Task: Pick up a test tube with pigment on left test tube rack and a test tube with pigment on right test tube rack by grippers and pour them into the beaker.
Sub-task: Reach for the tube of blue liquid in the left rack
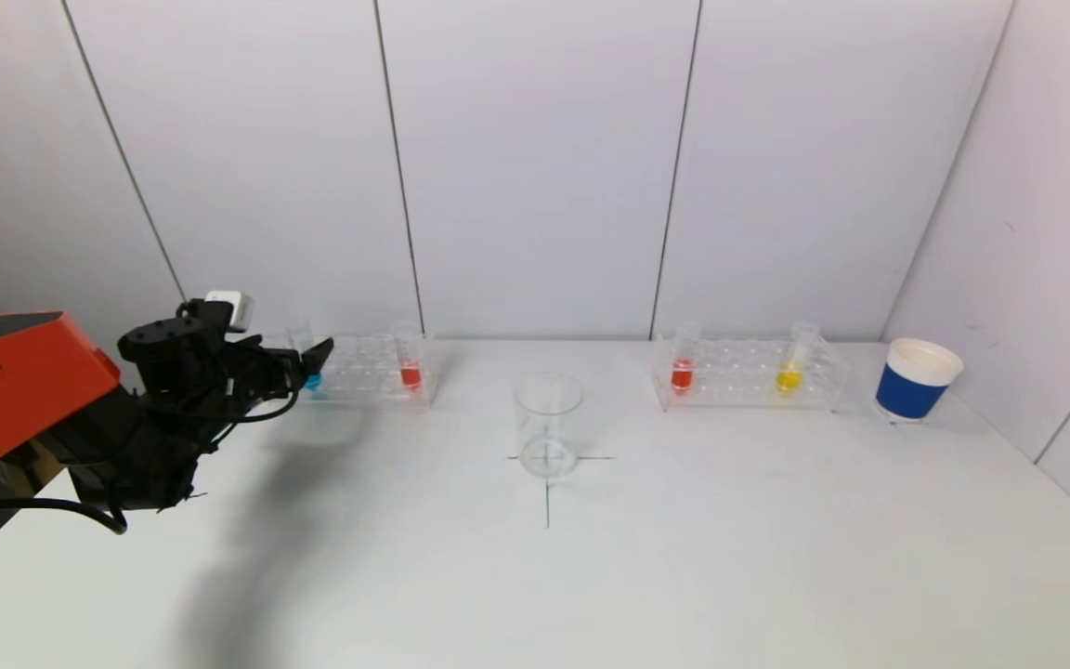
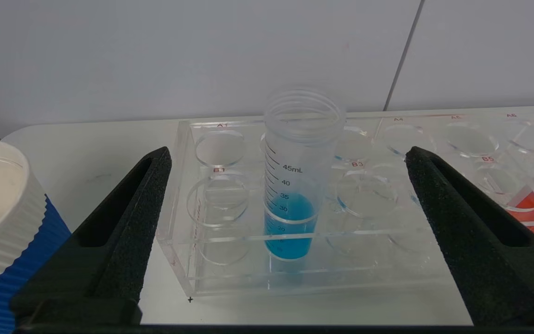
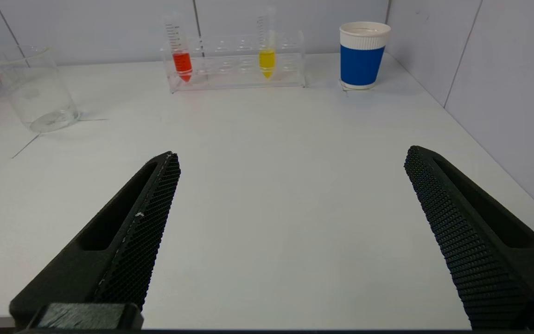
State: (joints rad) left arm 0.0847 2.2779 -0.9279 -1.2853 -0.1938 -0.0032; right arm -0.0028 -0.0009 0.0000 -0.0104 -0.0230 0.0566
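Left gripper (image 2: 285,232), black textured jaws spread wide w/ nothing held, sits just before the clear acrylic left rack (image 2: 248,278), lined up on the ribbed-neck graduated tube w/ blue pigment (image 2: 295,204); red tube (image 1: 411,372) further along. Round glass beaker (image 1: 548,426) mid bench (image 1: 684,557), on a cross mark. Right gripper (image 3: 290,222), jaws wide apart & empty, hangs over bare bench, well back from right rack (image 3: 234,76) w/ red (image 3: 182,60) & yellow (image 3: 267,60) tubes, blue-white ribbed cup (image 3: 362,55) beside.

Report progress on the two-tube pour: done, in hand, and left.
Done: nothing poured; the beaker is empty. In hand: the left gripper, open, is lined up on the blue tube, which sits in the left rack ungrasped. Left: grasp, lift and pour it. The right gripper is open over bare table, far from the right rack, where the red tube and yellow tube wait.
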